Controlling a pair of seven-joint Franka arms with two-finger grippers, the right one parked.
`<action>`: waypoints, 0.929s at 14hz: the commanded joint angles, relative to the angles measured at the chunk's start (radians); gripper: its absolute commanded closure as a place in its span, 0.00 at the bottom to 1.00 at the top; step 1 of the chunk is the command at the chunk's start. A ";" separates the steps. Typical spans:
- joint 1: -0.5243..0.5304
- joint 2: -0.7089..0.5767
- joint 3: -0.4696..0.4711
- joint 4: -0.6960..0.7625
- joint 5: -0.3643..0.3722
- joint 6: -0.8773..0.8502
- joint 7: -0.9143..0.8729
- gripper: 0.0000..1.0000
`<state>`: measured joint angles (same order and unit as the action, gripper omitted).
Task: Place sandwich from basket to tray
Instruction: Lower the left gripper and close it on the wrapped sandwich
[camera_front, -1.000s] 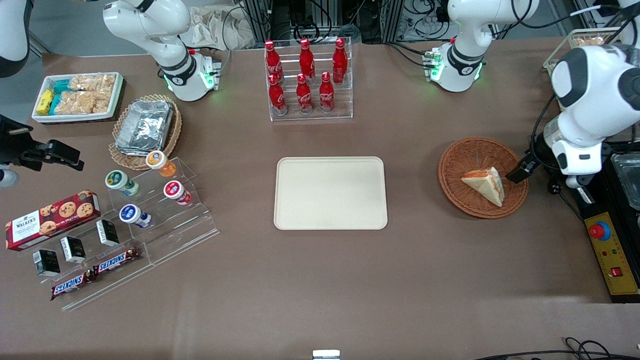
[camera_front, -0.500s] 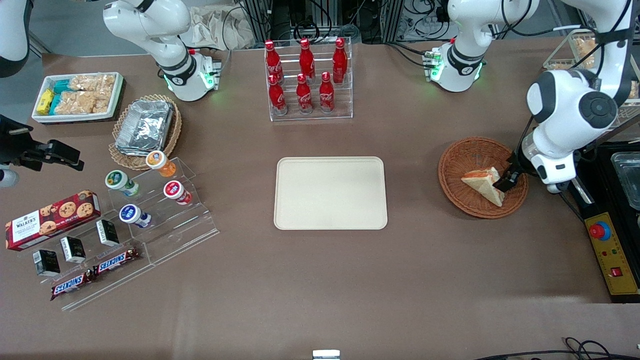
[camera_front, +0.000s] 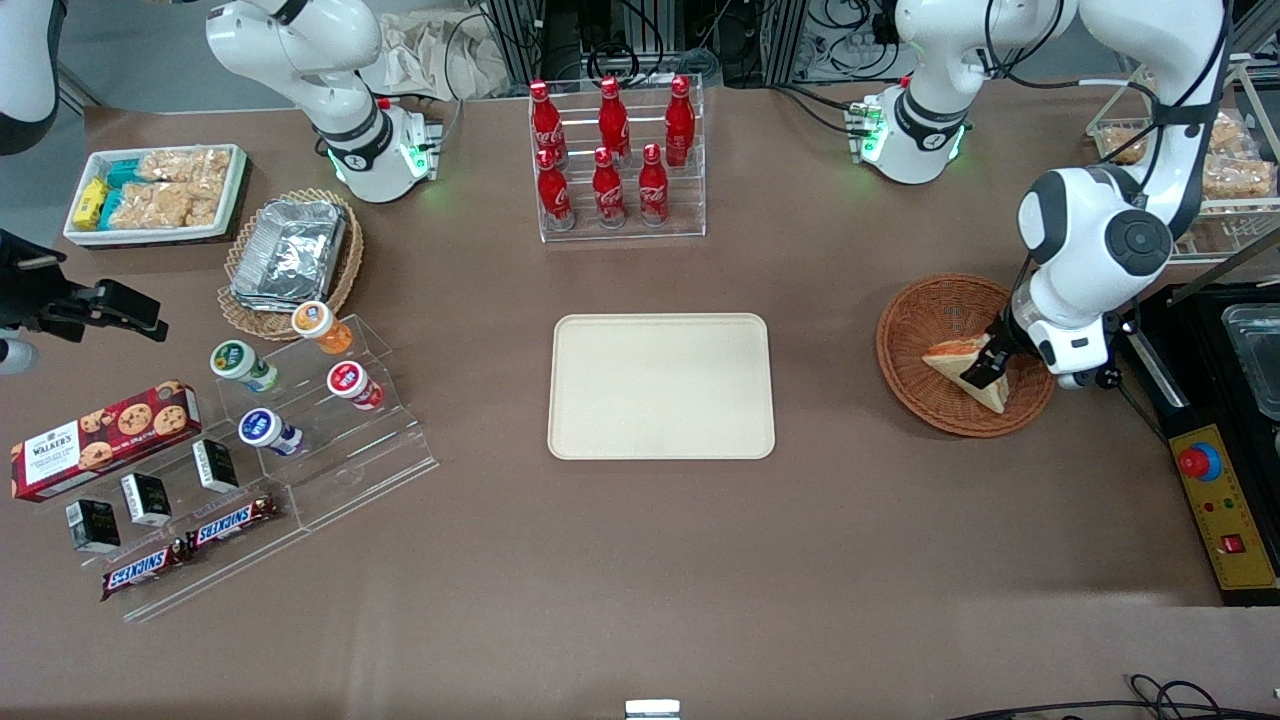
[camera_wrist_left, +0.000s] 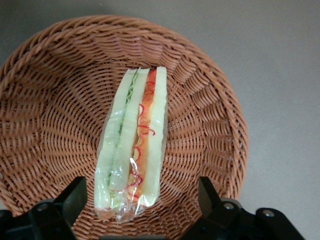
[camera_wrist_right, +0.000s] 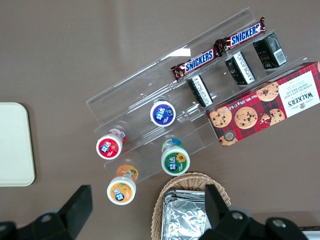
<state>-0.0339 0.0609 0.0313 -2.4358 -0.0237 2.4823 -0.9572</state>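
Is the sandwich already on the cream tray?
No, the sandwich lies in the basket under the open pincer; the tray is bare.

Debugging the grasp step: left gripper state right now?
Left gripper: open, over the basket, fingers either side of the sandwich, not gripping it.

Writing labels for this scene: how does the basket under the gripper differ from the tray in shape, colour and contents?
The basket is round, reddish-brown woven wicker; the tray is a flat, smooth, cream rectangle with rounded corners. The basket holds the sandwich; nothing lies on the tray. The gripper is open, low over the sandwich in the basket, well away from the tray. The basket lies toward the working arm's end; the tray is mid-table. Both rest on the brown table.
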 joint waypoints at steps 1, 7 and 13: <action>0.000 -0.006 -0.001 -0.066 0.008 0.128 -0.045 0.00; 0.002 0.089 -0.001 -0.071 0.005 0.262 -0.045 0.40; 0.000 0.074 0.001 -0.071 0.004 0.260 -0.048 1.00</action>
<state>-0.0331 0.1469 0.0359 -2.4697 -0.0364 2.6355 -0.9376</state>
